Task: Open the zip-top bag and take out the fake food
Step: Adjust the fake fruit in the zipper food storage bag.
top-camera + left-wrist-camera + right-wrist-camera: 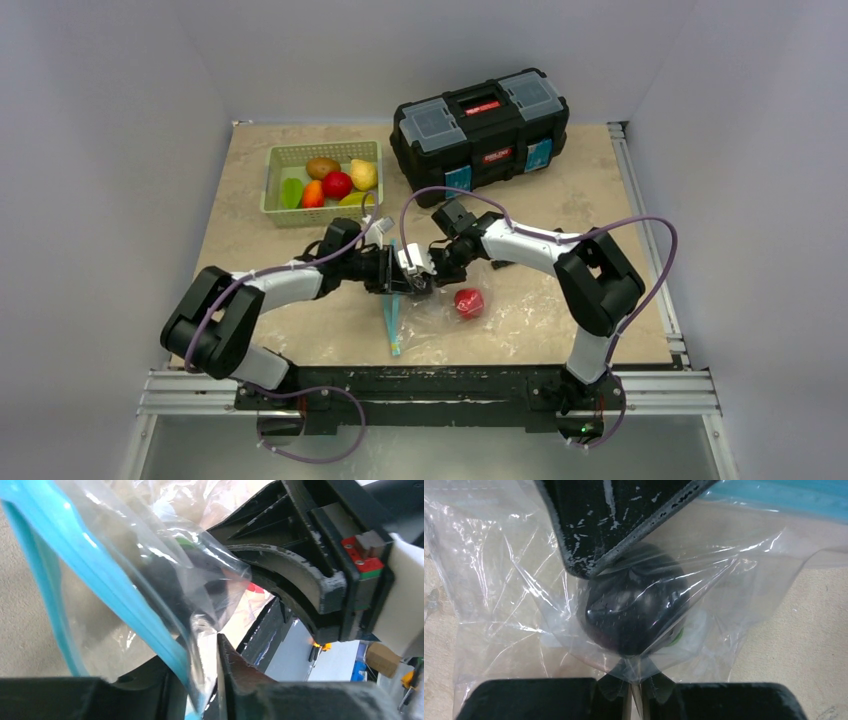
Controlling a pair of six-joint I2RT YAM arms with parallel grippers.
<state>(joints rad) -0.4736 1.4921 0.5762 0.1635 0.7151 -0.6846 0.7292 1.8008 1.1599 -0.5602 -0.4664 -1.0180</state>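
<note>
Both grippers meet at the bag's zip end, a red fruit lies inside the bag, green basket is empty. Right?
No. The top external view shows the green basket holding several fake fruits, not empty. The rest stands: left gripper and right gripper meet at the zip end of the zip-top bag, and a red fruit lies inside it.

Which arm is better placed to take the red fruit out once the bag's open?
Right, likely. The red fruit lies in the bag on that arm's side, near the right gripper, though it pinches film. The left gripper is letting go of the zip strip and isn't anchoring.
</note>
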